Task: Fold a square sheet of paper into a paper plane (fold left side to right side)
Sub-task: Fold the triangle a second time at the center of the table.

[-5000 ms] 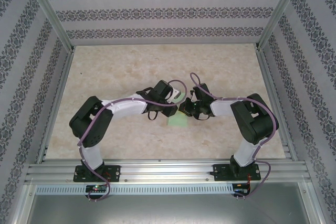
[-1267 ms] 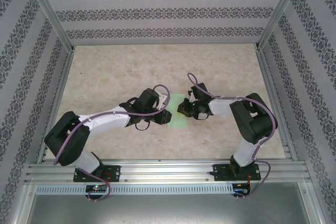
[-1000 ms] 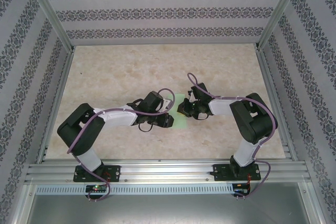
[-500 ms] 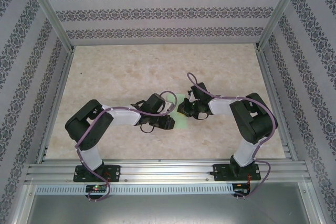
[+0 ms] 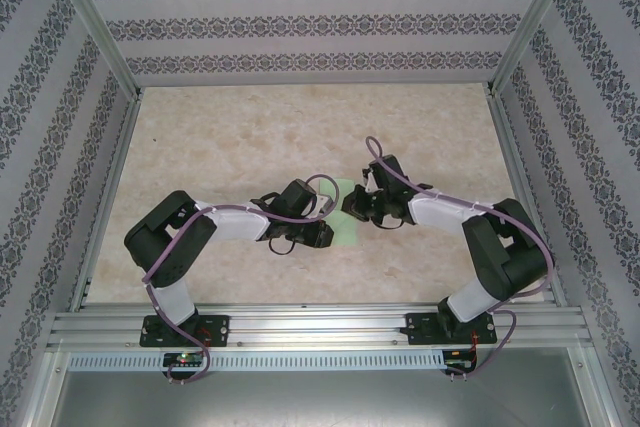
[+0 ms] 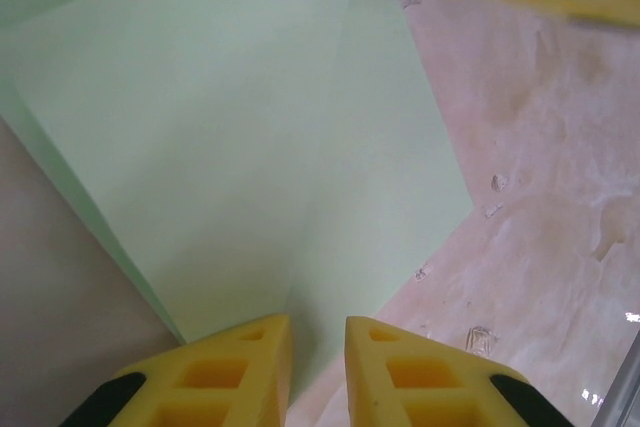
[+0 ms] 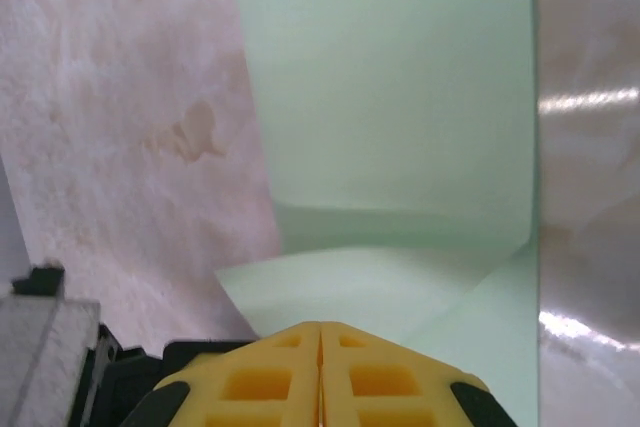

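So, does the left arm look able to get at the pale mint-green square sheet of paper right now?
Probably yes: the left gripper sits at the edge of the pale mint-green square sheet of paper, slightly open, nothing between. The right gripper, shut, is on its other side.

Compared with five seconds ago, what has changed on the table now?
The left tool came nearer and lower at the left edge of the square sheet of paper. The right arm swung its elbow outward. The right tool stayed shut but rose off the sheet.
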Action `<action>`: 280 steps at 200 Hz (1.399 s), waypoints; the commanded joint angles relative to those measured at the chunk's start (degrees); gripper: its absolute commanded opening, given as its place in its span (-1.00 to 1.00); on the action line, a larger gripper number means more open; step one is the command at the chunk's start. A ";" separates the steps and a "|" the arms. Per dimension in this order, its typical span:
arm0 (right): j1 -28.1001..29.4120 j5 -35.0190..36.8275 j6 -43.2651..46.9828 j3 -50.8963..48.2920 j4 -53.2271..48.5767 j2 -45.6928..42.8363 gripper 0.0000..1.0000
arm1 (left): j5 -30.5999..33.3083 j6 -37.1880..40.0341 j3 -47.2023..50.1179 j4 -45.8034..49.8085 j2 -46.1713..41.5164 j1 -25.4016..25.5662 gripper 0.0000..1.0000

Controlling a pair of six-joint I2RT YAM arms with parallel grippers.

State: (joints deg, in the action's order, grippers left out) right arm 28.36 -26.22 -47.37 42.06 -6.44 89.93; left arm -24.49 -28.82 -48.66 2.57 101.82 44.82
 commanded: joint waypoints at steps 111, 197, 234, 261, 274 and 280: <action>5.30 0.04 -8.27 -2.78 8.34 5.69 -0.85 | 2.90 1.17 0.40 2.88 1.63 1.67 -0.55; 4.95 6.53 -2.38 0.93 -1.40 8.06 -0.85 | 3.91 1.22 1.28 3.57 1.46 1.68 -0.57; 3.33 8.44 0.53 2.98 -4.83 8.08 -0.85 | 4.25 1.13 2.29 3.41 1.36 1.68 -0.57; 1.68 8.94 2.23 4.57 -6.09 8.13 -0.84 | 4.29 1.05 2.85 3.14 1.54 1.70 -0.57; 0.93 8.84 2.85 5.36 -6.51 8.57 -0.84 | 4.28 1.05 2.90 3.05 1.52 1.68 -0.57; 0.52 8.84 3.18 5.70 -6.66 8.76 -0.84 | 4.28 1.05 2.99 3.05 1.54 1.72 -0.57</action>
State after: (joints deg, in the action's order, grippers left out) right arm 30.55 -21.39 -47.11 45.71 -10.74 97.30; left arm -22.61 -28.80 -48.27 1.76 101.78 45.52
